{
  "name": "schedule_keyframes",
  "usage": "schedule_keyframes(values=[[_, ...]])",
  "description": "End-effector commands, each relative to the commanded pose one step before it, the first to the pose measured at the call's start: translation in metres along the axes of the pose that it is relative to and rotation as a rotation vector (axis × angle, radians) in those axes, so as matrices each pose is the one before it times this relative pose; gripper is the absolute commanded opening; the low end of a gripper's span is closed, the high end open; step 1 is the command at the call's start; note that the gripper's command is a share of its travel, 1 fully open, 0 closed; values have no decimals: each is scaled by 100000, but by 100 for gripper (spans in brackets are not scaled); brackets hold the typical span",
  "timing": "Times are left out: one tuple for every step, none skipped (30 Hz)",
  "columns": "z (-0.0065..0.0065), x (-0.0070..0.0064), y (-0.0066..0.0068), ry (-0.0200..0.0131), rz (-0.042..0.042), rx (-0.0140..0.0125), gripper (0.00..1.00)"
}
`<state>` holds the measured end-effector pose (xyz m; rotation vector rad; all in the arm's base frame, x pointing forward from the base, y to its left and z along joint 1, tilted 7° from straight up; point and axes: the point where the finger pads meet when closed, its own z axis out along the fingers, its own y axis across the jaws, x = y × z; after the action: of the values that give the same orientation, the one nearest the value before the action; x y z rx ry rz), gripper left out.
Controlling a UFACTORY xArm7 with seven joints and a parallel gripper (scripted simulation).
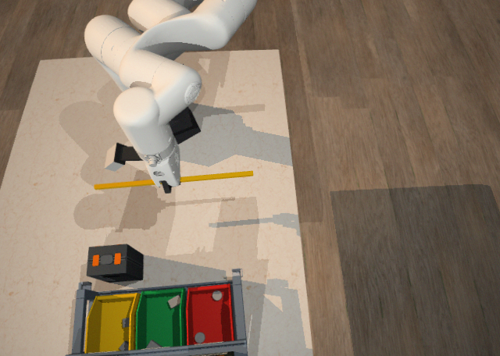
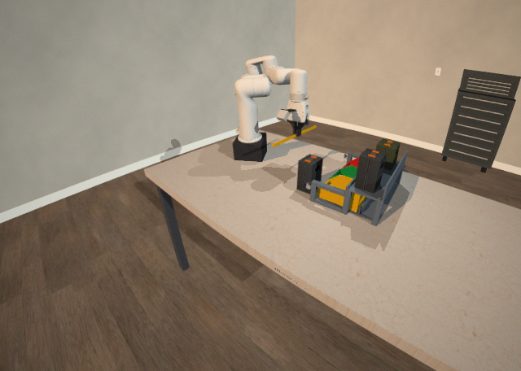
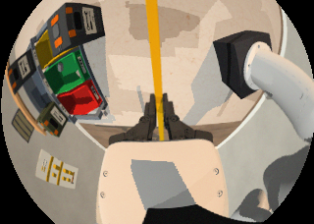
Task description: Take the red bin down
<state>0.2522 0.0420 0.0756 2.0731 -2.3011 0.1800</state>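
Note:
The red open bin (image 1: 209, 315) (image 2: 352, 163) (image 3: 80, 102) sits in the grey shelf (image 1: 238, 307) at one end of the row, with grey round parts in it. The green bin (image 1: 159, 324) (image 2: 348, 172) (image 3: 66, 76) is beside it, and the yellow bin (image 1: 106, 320) (image 2: 336, 195) (image 3: 43, 51) is at the other end; both hold grey parts. My gripper (image 1: 165, 187) (image 2: 298, 133) (image 3: 159, 100) is shut on a long yellow stick (image 1: 218, 176) (image 2: 282, 141) (image 3: 153, 37) and holds it level above the table, well away from the shelf.
A dark case (image 1: 105, 269) (image 2: 308, 174) (image 3: 78, 28) stands on the table in front of the yellow bin's end of the shelf. A tall black case (image 2: 369, 172) and an olive case (image 2: 387, 151) stand on the shelf's upper deck. The shelf's posts and front rail border the bins.

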Motion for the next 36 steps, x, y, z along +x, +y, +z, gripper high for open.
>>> schedule_keyframes(values=[[-48, 198, -278, -125, -56, 208, 0], [10, 120, -109, 4, 1, 5, 0], [10, 120, -109, 4, 1, 5, 0], [10, 120, -109, 4, 1, 5, 0], [0, 0, 0, 0, 0, 0, 0], [0, 0, 0, 0, 0, 0, 0], [0, 0, 0, 0, 0, 0, 0], [0, 0, 0, 0, 0, 0, 0], [0, 0, 0, 0, 0, 0, 0], [0, 0, 0, 0, 0, 0, 0], [0, 0, 0, 0, 0, 0, 0], [0, 0, 0, 0, 0, 0, 0], [0, 0, 0, 0, 0, 0, 0], [0, 0, 0, 0, 0, 0, 0], [0, 0, 0, 0, 0, 0, 0], [0, 0, 0, 0, 0, 0, 0], [5, 58, -53, 4, 0, 7, 0], [7, 71, -64, 0, 0, 0, 0], [7, 71, -64, 0, 0, 0, 0], [7, 71, -64, 0, 0, 0, 0], [7, 71, -64, 0, 0, 0, 0], [0, 0, 0, 0, 0, 0, 0], [0, 0, 0, 0, 0, 0, 0], [0, 0, 0, 0, 0, 0, 0], [0, 0, 0, 0, 0, 0, 0], [0, 0, 0, 0, 0, 0, 0], [0, 0, 0, 0, 0, 0, 0], [0, 0, 0, 0, 0, 0, 0], [0, 0, 0, 0, 0, 0, 0], [0, 0, 0, 0, 0, 0, 0], [0, 0, 0, 0, 0, 0, 0], [0, 0, 0, 0, 0, 0, 0], [0, 0, 0, 0, 0, 0, 0], [2, 27, -25, 2, -2, 4, 0], [4, 35, -32, 0, 1, 0, 0], [4, 35, -32, 0, 1, 0, 0]])
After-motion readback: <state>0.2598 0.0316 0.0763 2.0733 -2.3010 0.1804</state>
